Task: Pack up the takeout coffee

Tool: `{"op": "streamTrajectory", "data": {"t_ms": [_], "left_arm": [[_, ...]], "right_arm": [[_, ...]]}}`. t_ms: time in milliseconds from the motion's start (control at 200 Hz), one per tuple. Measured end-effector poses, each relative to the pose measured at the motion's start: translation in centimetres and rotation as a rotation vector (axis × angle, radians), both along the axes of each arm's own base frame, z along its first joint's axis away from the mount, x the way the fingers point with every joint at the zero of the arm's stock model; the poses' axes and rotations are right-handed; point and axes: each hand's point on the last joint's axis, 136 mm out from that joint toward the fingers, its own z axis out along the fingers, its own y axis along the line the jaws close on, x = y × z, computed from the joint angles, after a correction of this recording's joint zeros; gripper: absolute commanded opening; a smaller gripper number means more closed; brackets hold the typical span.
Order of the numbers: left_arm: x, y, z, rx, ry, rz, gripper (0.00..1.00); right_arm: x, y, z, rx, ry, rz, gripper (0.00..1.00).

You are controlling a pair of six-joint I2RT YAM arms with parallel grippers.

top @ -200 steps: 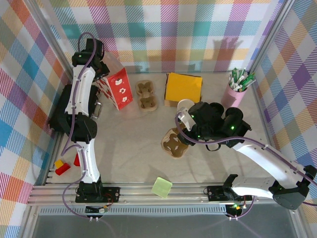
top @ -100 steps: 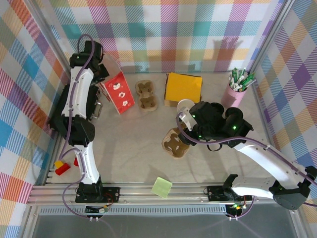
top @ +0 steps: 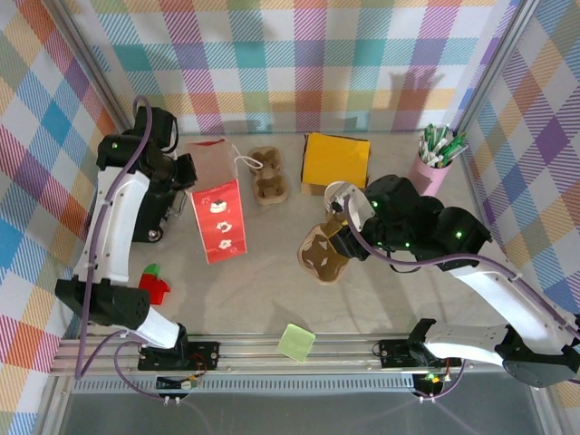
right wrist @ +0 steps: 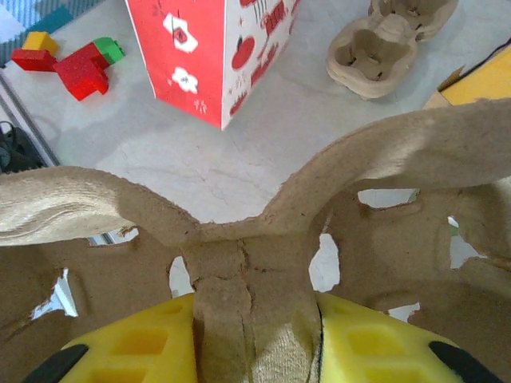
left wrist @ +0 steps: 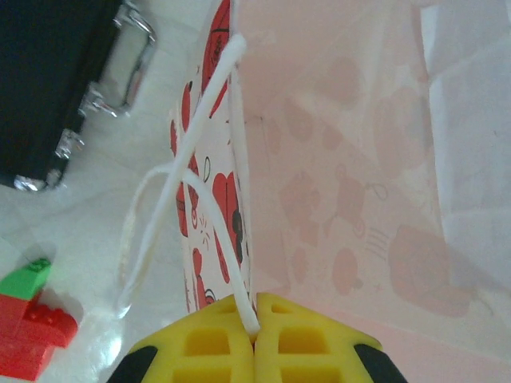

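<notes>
From above, the coffee cup (top: 338,192) stands unpacked on the worktop (top: 254,290) beside a yellow folder (top: 335,159). The cardboard carrier (top: 323,256) is held up near it and the red paper bag (top: 218,223) lies well to the left. At the left wrist, the left fingers (left wrist: 207,345) are pressed together on the bag's cord handle, probably to steady it for loading. At the right wrist, the right fingers (right wrist: 136,359) pinch the carrier's centre tab, likely to carry it.

The left gripper (left wrist: 255,323) has closed on the cord handle of the red paper bag (top: 217,222) and pulled it forward from the back corner. The right gripper (right wrist: 255,335) has raised the cardboard cup carrier (top: 323,256) slightly
</notes>
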Motion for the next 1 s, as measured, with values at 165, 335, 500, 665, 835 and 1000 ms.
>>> {"op": "streamTrajectory", "data": {"t_ms": [165,335,500,665,835,1000], "left_arm": [[-3.7,-3.8,0.4,-0.061,0.001,-0.176,0.00],[-6.8,-8.7,0.7,-0.100,-0.009,-0.401,0.00],[-8.4,-12.6,-0.1,-0.164,-0.001,-0.575,0.00],[-8.5,-14.9,-1.0,-0.238,-0.021,-0.693,0.00],[-8.3,-16.2,-1.4,-0.265,-0.049,-0.789,0.00],[-8.2,-16.7,-1.9,-0.260,-0.076,-0.858,0.00]], "right_arm": [[-0.4,0.3,2.0,0.039,-0.005,0.022,0.35],[-0.7,1.1,4.7,0.092,0.002,0.053,0.35],[-1.3,2.2,7.3,0.159,0.036,0.093,0.35],[-1.5,3.6,8.6,0.210,0.111,0.145,0.35],[0.3,4.8,8.4,0.274,0.260,0.166,0.34],[1.9,6.7,6.2,0.296,0.430,0.206,0.34]]}}
